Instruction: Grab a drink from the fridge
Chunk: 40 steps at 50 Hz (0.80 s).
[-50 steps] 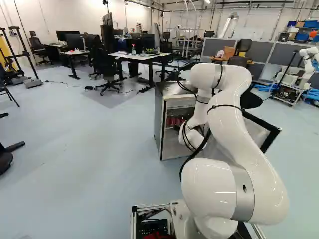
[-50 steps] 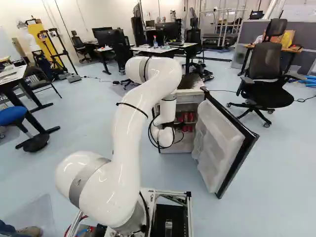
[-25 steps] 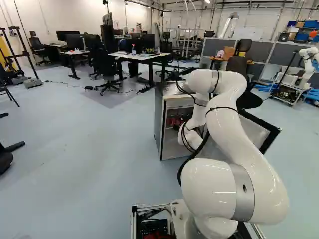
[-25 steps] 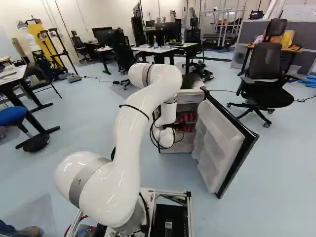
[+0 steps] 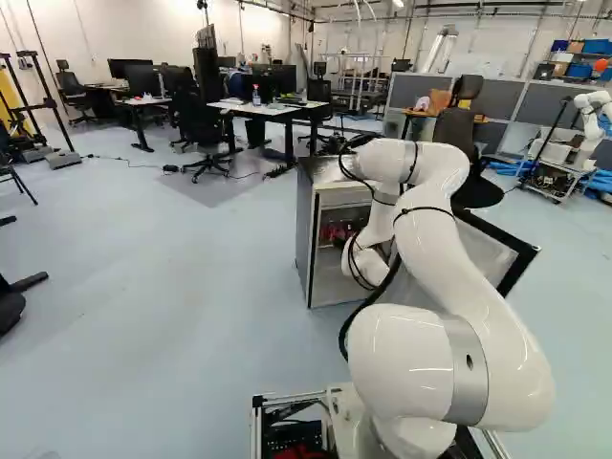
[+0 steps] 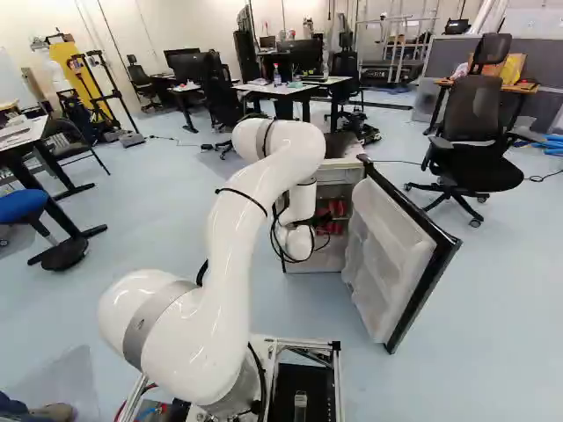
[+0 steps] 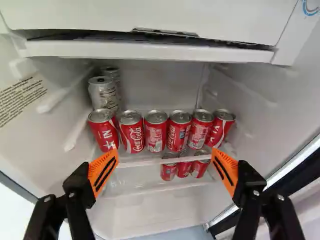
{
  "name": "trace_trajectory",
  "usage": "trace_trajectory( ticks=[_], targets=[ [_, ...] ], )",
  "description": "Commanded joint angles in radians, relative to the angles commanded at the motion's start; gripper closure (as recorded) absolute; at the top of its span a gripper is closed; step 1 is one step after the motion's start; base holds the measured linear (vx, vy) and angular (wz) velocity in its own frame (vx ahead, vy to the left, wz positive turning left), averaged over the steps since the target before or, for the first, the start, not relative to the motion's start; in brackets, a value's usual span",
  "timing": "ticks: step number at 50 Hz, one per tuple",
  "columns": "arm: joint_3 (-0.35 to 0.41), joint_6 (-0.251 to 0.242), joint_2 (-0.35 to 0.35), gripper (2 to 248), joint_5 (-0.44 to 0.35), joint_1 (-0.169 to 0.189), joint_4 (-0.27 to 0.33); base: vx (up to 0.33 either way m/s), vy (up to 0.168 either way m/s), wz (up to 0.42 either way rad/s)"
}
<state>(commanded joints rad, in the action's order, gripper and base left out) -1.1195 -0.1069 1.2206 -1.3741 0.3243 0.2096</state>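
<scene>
The white, jointed robot arm [image 6: 230, 237] reaches into the boxy, grey-sided fridge [image 5: 304, 234], whose black-edged white door [image 6: 387, 255] stands open at four o'clock from the cavity in the right base view. The black two-fingered gripper [image 7: 165, 156] is spread wide, its orange pads [image 7: 103, 171] facing each other with nothing held. At twelve o'clock from it, a row of six red, cylindrical metal drink cans [image 7: 155, 131] stands on the upper shelf [image 7: 142, 161]; two silver cans [image 7: 103, 93] sit deeper in, at eleven o'clock, and three more red cans [image 7: 184, 167] are below. The step in hand looks to be the approach. Choose one can, then centre on it and narrow the opening before going in, since its neighbours stand so close that a wide spread would shove them. Clear the shelf's front lip, slide the tips in evenly, and squeeze around mid-body, gently enough not to dent thin metal.
</scene>
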Motion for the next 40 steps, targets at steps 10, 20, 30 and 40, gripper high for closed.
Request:
trace_trajectory(
  ticks=[10, 20, 30, 40],
  targets=[
    [-0.036, 0.000, 0.019, 3, 0.000, 0.002, 0.000, 0.000, 0.000, 0.000],
    [-0.066, 0.000, 0.034, 3, 0.000, -0.001, 0.000, 0.000, 0.000, 0.000],
    [-0.082, 0.000, 0.043, 3, 0.009, -0.003, 0.000, 0.000, 0.000, 0.000],
    [-0.089, 0.000, 0.047, 3, 0.025, -0.004, 0.000, 0.000, 0.000, 0.000]
  ],
)
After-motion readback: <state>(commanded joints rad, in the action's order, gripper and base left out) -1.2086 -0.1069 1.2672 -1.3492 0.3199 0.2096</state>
